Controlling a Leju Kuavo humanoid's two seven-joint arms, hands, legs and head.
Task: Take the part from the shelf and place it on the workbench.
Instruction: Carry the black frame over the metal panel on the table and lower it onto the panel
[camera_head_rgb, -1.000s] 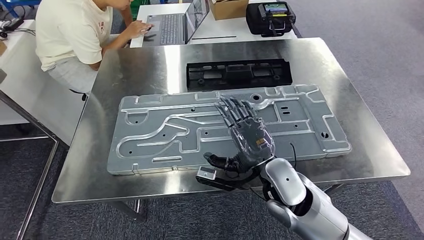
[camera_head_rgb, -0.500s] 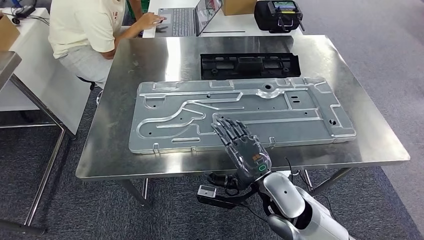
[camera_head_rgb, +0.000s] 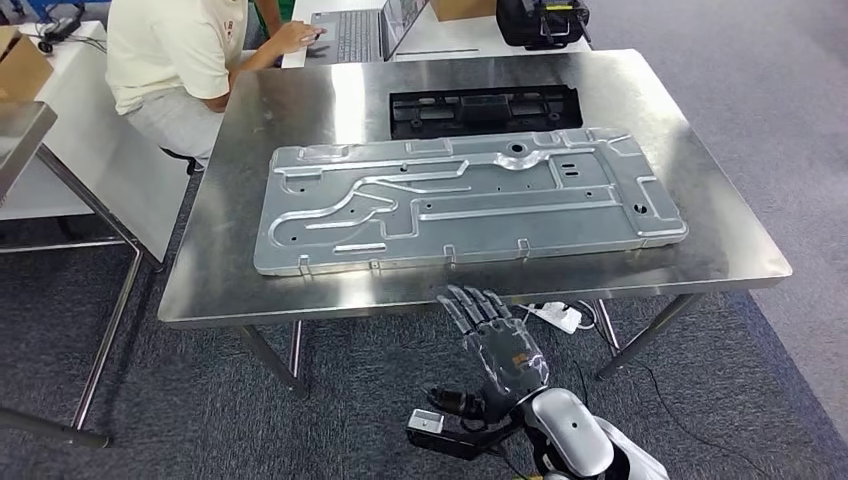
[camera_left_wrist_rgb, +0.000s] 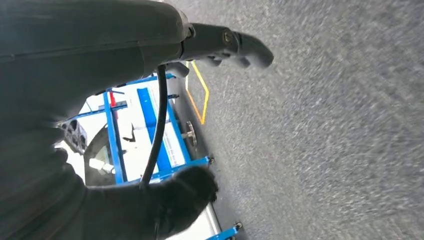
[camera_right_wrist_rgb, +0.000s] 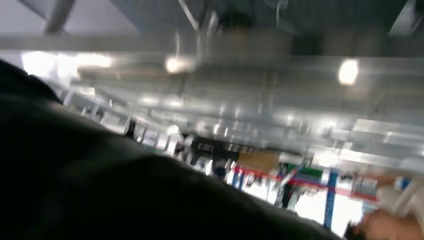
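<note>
A large grey stamped metal plate (camera_head_rgb: 470, 205) lies flat on the steel workbench (camera_head_rgb: 720, 250), covering most of its middle. Behind it, a long black plastic part (camera_head_rgb: 485, 108) lies near the bench's far edge. My right hand (camera_head_rgb: 495, 345) hovers in front of the bench's near edge, over the carpet, with fingers spread and nothing in it; it touches neither part. In the left wrist view my left hand (camera_left_wrist_rgb: 150, 125) hangs over the grey floor, its fingers (camera_left_wrist_rgb: 235, 45) apart from the thumb and holding nothing.
A person (camera_head_rgb: 170, 60) in a cream shirt sits at the far left, typing on a laptop (camera_head_rgb: 365, 30) on a white table. A black case (camera_head_rgb: 540, 20) stands behind the bench. A second steel table (camera_head_rgb: 20, 135) juts in at left. A power strip (camera_head_rgb: 555, 315) lies under the bench.
The camera has pulled back from the bench. My right hand has drawn back off the metal plate to in front of the near edge. The plate stays flat on the bench.
</note>
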